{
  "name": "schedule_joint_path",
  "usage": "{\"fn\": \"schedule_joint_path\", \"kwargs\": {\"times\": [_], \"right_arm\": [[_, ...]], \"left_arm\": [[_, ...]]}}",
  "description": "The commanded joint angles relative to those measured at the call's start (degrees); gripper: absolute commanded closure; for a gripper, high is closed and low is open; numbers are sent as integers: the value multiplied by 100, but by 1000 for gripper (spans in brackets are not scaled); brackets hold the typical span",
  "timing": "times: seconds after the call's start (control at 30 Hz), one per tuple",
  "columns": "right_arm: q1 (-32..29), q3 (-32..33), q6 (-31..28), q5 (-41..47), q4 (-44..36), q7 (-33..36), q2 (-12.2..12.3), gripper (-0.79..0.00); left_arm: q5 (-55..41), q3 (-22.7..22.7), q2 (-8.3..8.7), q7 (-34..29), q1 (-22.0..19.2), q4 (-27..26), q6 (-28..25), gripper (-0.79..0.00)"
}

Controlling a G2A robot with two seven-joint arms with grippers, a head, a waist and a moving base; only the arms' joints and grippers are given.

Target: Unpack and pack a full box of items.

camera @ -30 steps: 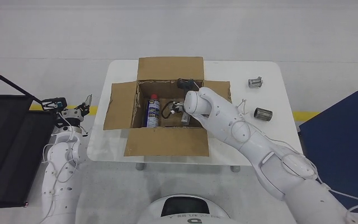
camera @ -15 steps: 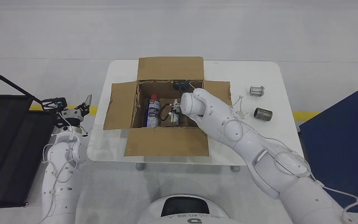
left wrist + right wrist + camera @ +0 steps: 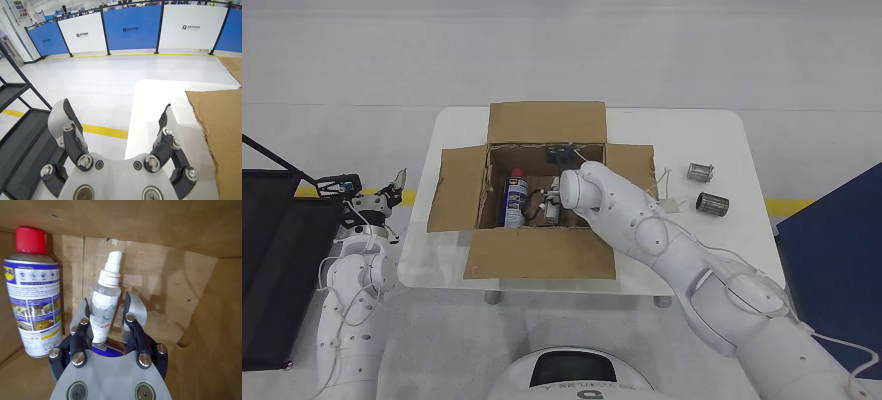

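The right gripper sat inside the brown cardboard box, jaws narrowly parted astride a tilted small clear spray bottle with a white cap, one pad touching it. A blue aerosol can with a red cap lay on its side just beside. The left gripper hung wide open beside the white table.

Parted jaws flank spray bottle beside aerosol can.

Bright, even overhead light, pale floor faintly glossy, box interior dimmer, shaded along its 9 o'clock wall, highlights on spray can, fence bowed by wide lens.
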Motion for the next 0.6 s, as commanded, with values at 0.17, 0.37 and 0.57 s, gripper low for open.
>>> {"fn": "schedule_joint_path", "kwargs": {"times": [0.17,0.37,0.57], "right_arm": [[-113,274,-209,43,-97,-205,44,-363],[-217,239,-171,-206,-84,-252,20,-376],[-237,149,-87,-422,-48,-247,-67,-385]], "left_arm": [[0,0,0,0,0,0,0,-785],[0,0,0,0,0,0,0,-785],[0,0,0,0,0,0,0,-785]]}}
